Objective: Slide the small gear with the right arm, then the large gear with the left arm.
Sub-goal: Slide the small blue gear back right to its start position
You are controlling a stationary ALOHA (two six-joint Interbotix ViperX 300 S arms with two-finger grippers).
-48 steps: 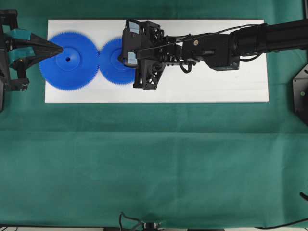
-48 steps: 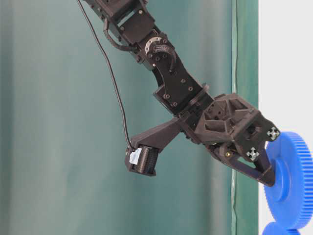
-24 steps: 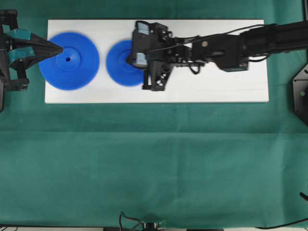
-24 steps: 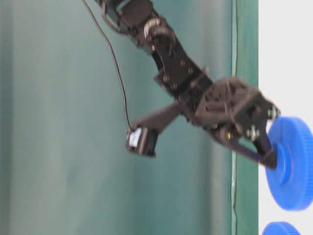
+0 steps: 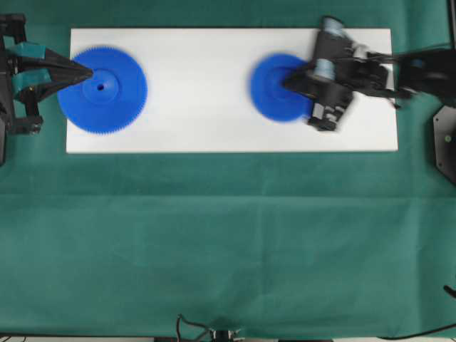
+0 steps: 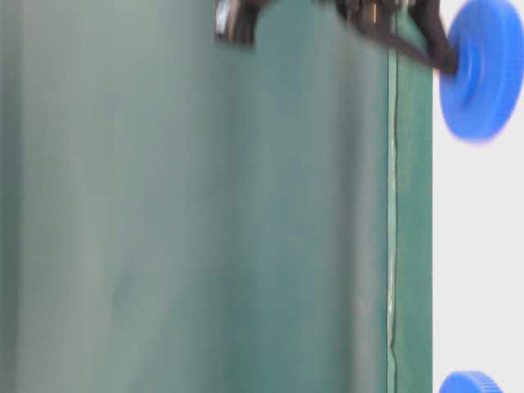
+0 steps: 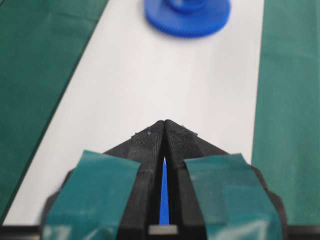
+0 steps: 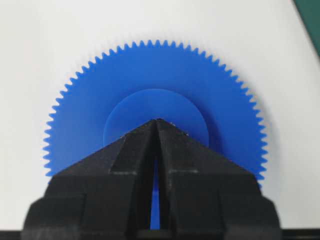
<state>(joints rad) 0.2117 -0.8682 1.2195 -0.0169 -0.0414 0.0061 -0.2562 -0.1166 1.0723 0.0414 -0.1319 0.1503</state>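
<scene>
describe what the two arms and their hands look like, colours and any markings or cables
Both arms are black. The left hand ends in a pointed black wedge of two ribbed fingers, each with a teal patch further back. The right hand is the same pointed wedge shape but all black, with no teal. A thin black cable runs along the right arm, though motion blur hides finer detail there.

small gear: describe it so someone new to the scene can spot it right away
Start at the white board on the green cloth, overhead view. Toward its right end lies a blue toothed disc, the small gear, with the all-black right gripper tip pressed on its raised round hub. The large gear, at the left end by the teal-patched left gripper, is wider, with a slightly larger hub.
</scene>
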